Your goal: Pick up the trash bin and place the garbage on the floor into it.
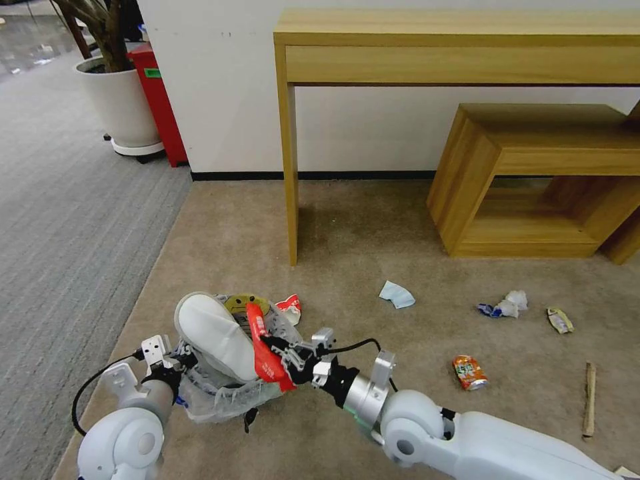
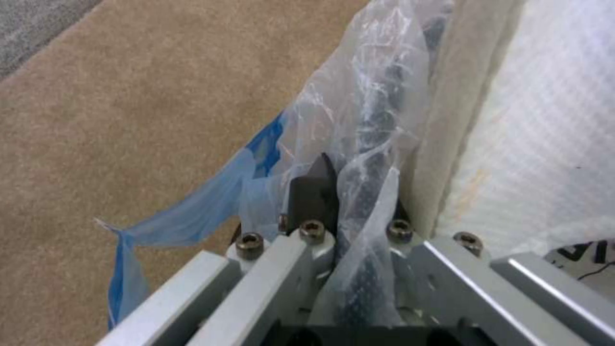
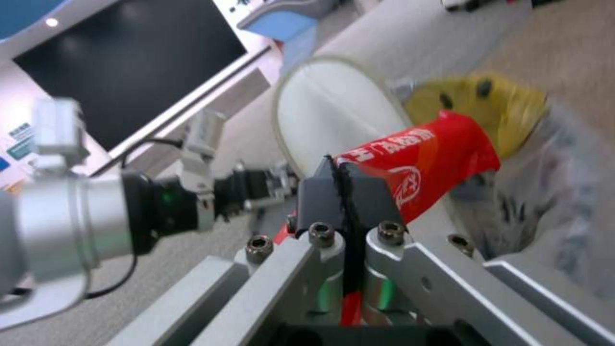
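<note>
Red wrapper [image 1: 265, 352], pinched by right gripper [image 1: 279, 357], hovers over the trash bin [image 1: 220, 390]; left gripper [image 1: 179, 363] clamps its rim. Protruding slipper [image 1: 215, 337] may deflect the drop.

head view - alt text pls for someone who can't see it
The right gripper holds a red wrapper over the trash bin, gripped by the left gripper; a white slipper sticks out. A can lies on the floor.

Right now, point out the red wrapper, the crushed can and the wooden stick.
red wrapper [image 1: 267, 353]: head view, middle of the strip pinched by the right gripper [image 1: 279, 348].
crushed can [image 1: 470, 372]: head view, its orange side.
wooden stick [image 1: 589, 399]: head view, mid-length.
</note>
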Robot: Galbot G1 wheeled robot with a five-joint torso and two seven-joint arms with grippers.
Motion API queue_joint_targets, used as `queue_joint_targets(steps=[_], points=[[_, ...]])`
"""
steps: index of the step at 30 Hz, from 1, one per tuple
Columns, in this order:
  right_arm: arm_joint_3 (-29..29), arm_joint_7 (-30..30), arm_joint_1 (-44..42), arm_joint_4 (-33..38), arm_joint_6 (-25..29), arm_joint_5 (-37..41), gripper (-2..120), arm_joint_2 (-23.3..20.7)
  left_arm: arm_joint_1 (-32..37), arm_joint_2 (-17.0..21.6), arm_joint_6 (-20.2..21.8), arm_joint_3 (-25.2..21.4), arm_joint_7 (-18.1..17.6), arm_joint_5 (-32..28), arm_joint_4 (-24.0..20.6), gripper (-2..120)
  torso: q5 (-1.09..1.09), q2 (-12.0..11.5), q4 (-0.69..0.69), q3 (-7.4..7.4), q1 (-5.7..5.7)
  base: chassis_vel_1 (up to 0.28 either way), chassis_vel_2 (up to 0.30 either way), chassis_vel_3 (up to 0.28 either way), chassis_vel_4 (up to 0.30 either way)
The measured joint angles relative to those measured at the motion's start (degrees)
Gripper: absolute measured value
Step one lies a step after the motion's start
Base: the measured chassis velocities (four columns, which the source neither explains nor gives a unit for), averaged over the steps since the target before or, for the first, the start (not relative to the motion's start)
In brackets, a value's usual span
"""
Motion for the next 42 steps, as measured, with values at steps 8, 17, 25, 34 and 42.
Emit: queue_joint_targets(steps=[8,17,25,34,42], points=[[-4.89,4.20,3.09,-3.56,-0.67,2.56,0,3.86,0.57,-0.11,-0.02,0.24,0.22,0.21,-0.51,1,0.00,0.00,0.01,0.00,0.00,0.000,0.000,0.000,0.000],[-6.62,11.77,3.83,-5.95,-2.01,2.71,0,7.28,0.91,-0.38,-0.26,0.86,0.68,0.87,-0.55,1,0.00,0.00,0.01,0.00,0.00,0.000,0.000,0.000,0.000],[-5.67,13.17,4.32,-5.39,-2.62,2.70,22,7.37,0.90,-0.73,-0.30,1.43,0.90,1.54,-0.28,1,0.00,0.00,0.01,0.00,0.00,0.000,0.000,0.000,0.000],[-4.31,13.69,3.89,-2.57,-3.52,2.39,57,5.88,0.52,-0.47,-0.32,1.34,0.91,1.47,0.37,1,0.00,0.00,0.01,0.00,0.00,0.000,0.000,0.000,0.000],[-4.19,14.94,2.75,-1.39,-4.31,2.10,88,5.64,0.76,-0.61,-0.32,1.30,0.84,1.39,0.14,1,0.00,0.00,0.01,0.00,0.00,0.000,0.000,0.000,0.000]])
